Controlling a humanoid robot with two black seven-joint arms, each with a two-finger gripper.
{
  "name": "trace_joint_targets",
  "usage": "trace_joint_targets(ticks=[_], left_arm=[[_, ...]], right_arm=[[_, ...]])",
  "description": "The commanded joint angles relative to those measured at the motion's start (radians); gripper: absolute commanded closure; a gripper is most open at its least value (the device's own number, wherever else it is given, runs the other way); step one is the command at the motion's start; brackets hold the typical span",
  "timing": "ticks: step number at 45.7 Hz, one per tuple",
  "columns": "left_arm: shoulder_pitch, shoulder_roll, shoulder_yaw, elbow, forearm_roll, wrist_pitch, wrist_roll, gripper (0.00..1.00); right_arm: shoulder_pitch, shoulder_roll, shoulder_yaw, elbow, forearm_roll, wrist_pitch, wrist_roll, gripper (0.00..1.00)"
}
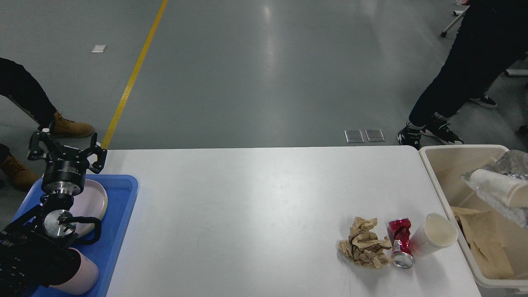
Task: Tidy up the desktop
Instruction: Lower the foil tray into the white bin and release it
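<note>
One view only, from the head. The desktop [247, 214] fills the middle, its near edge cut off by the frame. No writing can be read anywhere: the crushed red can [400, 242] lies on its side with its label too crumpled to make out. A brown paper wad [364, 248] touches the can on the left, and a tipped white cup [434, 239] lies against it on the right. The bin [445, 165] stands just off the desktop's right end, cut by the frame; held above it are a foil tray [511, 206] with a second cup [497, 186], both partly out of view, and in it is brown paper [482, 243]. The left gripper [66, 146] hangs over a pink plate [93, 202] in the blue tray [123, 214], its fingers spread apart and holding nothing. My arm hides part of the plate and a pink mug [84, 276]. The right gripper is out of sight
</note>
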Motion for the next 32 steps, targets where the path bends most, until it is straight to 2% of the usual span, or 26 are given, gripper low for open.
trace_joint_targets(ticks=[1,14,21,32], left_arm=[[0.000,0.000,0.000,0.001,0.000,0.000,0.000,0.04],[0.000,0.000,0.000,-0.001,0.000,0.000,0.000,0.04],[0.000,0.000,0.000,0.001,0.000,0.000,0.000,0.04],[0.000,0.000,0.000,0.001,0.000,0.000,0.000,0.04]], right_arm=[[-0.093,0.007,0.003,0.000,0.001,-0.154,0.002,1.00],[-0.194,0.044,0.011,-0.027,0.003,-0.361,0.002,1.00],[-0.292,0.119,0.018,-0.076,0.004,-0.457,0.002,1.00],[-0.444,0.212,0.069,-0.230,0.004,-0.507,0.002,1.00]])
